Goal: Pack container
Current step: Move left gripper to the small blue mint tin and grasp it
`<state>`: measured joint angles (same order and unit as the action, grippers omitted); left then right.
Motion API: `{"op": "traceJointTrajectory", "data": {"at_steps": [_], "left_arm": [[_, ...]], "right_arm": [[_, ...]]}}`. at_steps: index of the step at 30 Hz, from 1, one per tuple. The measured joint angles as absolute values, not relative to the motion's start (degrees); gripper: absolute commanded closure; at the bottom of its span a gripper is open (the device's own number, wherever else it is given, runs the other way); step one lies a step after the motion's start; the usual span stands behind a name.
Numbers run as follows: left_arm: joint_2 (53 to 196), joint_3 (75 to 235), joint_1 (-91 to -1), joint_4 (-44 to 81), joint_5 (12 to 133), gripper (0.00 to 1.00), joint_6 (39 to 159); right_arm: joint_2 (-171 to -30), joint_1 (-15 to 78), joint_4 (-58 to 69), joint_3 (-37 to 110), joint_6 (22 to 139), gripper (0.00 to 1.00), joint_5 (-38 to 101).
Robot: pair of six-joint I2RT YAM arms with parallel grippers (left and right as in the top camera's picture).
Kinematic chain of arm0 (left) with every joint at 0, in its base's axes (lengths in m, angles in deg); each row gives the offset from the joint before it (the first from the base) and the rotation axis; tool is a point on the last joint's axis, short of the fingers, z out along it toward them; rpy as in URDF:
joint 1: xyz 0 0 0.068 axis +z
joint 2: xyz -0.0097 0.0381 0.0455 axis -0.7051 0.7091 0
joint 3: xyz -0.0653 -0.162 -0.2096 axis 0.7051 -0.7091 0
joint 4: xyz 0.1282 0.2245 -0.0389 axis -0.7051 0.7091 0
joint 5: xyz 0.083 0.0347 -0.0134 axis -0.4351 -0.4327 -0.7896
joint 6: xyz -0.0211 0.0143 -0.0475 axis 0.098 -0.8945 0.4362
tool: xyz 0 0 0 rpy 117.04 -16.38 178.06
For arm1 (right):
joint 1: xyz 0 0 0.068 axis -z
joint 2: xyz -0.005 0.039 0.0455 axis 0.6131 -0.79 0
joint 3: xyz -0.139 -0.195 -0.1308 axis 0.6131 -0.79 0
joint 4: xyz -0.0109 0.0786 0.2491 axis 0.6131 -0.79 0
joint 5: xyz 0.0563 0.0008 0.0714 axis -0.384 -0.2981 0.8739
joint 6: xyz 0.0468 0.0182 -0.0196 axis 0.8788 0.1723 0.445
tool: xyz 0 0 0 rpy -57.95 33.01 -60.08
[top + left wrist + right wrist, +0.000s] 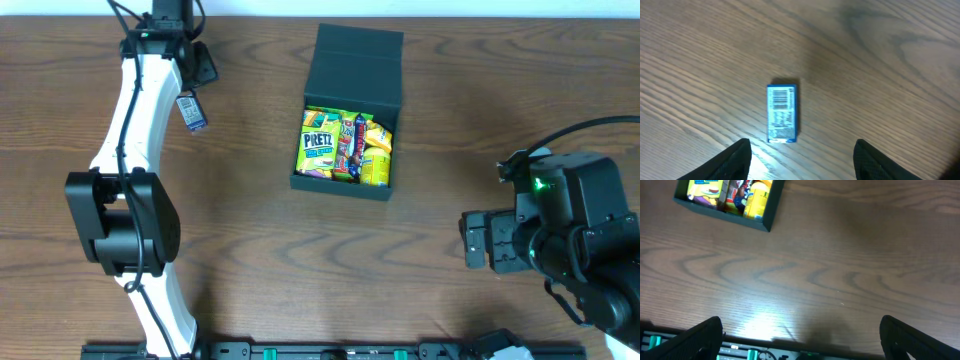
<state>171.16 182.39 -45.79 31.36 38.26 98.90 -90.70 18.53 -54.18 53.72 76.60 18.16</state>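
The dark charcoal container (340, 187) stands at the table's middle with its flap lid (358, 62) folded back. Inside lie several snack packets, among them a yellow-green Pretz packet (318, 142). A small blue packet (194, 112) lies flat on the table at the far left. My left gripper (192, 72) hangs over it, open and empty. In the left wrist view the blue packet (782, 113) lies just ahead of the spread fingers (802, 160). My right gripper (480, 240) is open and empty at the right. In its wrist view (802, 340) the container's corner (725, 216) shows at upper left.
The left arm's base (125, 225) stands at the front left. A black rail (790, 352) with green lights runs along the table's front edge. The table is brown wood grain.
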Motion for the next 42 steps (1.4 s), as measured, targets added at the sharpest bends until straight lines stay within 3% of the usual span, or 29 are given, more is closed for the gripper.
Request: {"op": "traceJointTrajectory", "data": {"at_steps": [16,24,35,42], "left_arm": [[183.25,181.53,-42.56,31.43,38.96,0.35,100.81],[185.13,181.53,-41.62,31.10,41.08,0.41,100.83],[186.29,181.53,-41.62,30.62,41.72,0.57,100.46],[186.29,181.53,-41.62,30.56,41.72,0.73,100.39]], "right_arm": [[-90.70,18.53,-54.20,53.72,76.60,0.01,18.16],[-90.70,18.53,-54.20,53.72,76.60,0.01,18.16],[-90.70,18.53,-54.20,53.72,76.60,0.01,18.16],[-90.70,18.53,-54.20,53.72,76.60,0.01,18.16]]}}
